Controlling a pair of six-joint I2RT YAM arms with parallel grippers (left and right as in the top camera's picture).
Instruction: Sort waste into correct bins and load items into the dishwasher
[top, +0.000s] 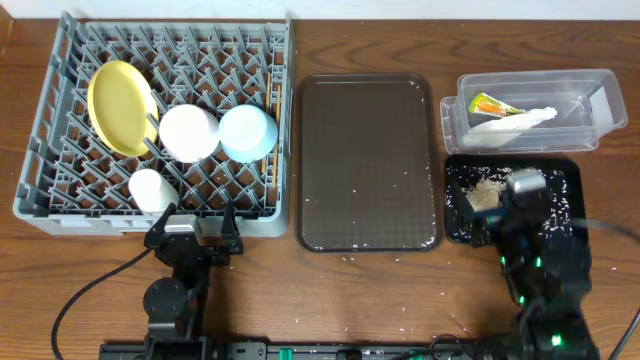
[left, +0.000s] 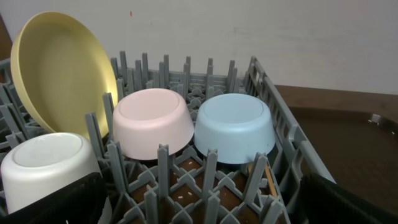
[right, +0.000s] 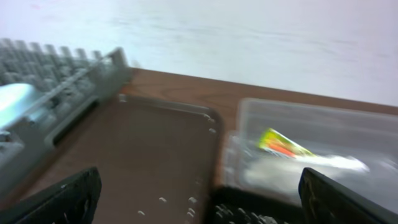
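Note:
The grey dish rack (top: 40, 160) at the left holds the yellow plate (top: 120, 106), white bowl (top: 189, 132), light blue bowl (top: 247, 133), white cup (top: 151, 189) and chopsticks (top: 270, 150). The left wrist view shows the plate (left: 59, 68), both bowls (left: 152, 121) (left: 235, 127) and the cup (left: 46, 165). The clear tub (top: 600, 110) holds the green-and-orange wrapper (top: 490, 104) and white napkin (top: 520, 120). The black tray (top: 560, 185) holds beige crumbs (top: 482, 193). My left gripper (top: 192, 222) is open and empty at the rack's front edge. My right gripper (top: 500, 205) is open and empty over the black tray.
The dark brown serving tray (top: 366, 160) lies between the rack and the bins, with a few loose crumbs (top: 400, 182) on it. More crumbs lie on the wooden table (top: 420, 310) in front. Cables run along the front edge.

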